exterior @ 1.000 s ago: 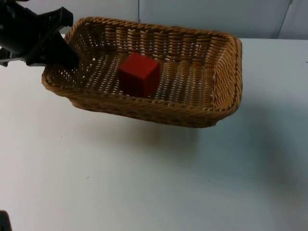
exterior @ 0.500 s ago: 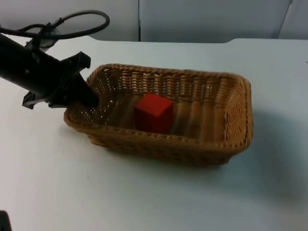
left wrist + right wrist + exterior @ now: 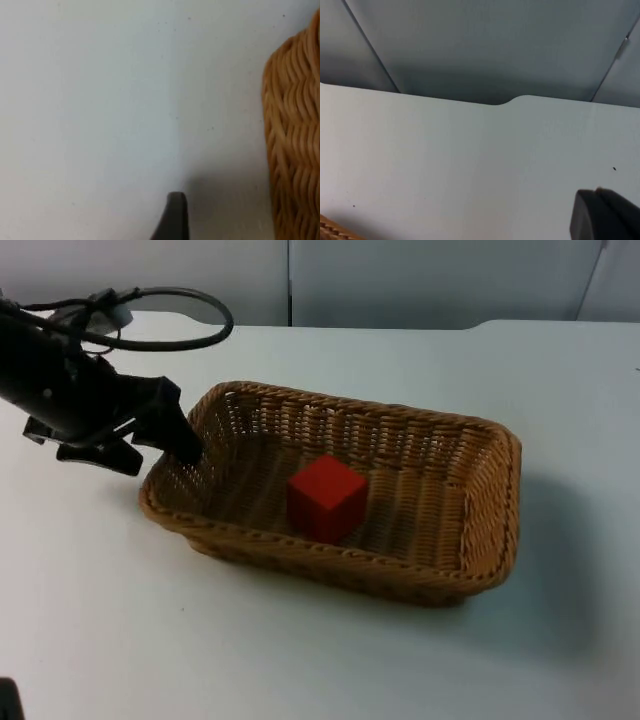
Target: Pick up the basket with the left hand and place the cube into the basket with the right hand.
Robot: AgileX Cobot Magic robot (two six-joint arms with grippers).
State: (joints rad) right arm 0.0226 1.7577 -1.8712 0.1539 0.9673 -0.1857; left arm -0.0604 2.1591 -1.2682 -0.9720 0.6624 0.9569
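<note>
The brown wicker basket [image 3: 400, 415] sits flat on the white table, near the centre in the top view. A red cube [image 3: 326, 498] lies on the basket floor near its middle. My left gripper [image 3: 152, 450] is at the basket's left end and stands open: one finger reaches inside the rim, the other stays outside it. In the left wrist view a black fingertip [image 3: 173, 215] stands well apart from the woven basket wall [image 3: 295, 150], with bare table between them. My right gripper [image 3: 602, 212] is shut on nothing and waits off to the side, facing the table's far edge.
White table [image 3: 300, 660] lies open in front of and to the right of the basket. The grey partition wall [image 3: 430, 280] closes off the far edge. A corner of the basket [image 3: 330, 231] shows in the right wrist view.
The basket, held up and tilted a second ago, has come down onto the table with the cube in it. My left gripper's fingers have spread apart off the rim.
</note>
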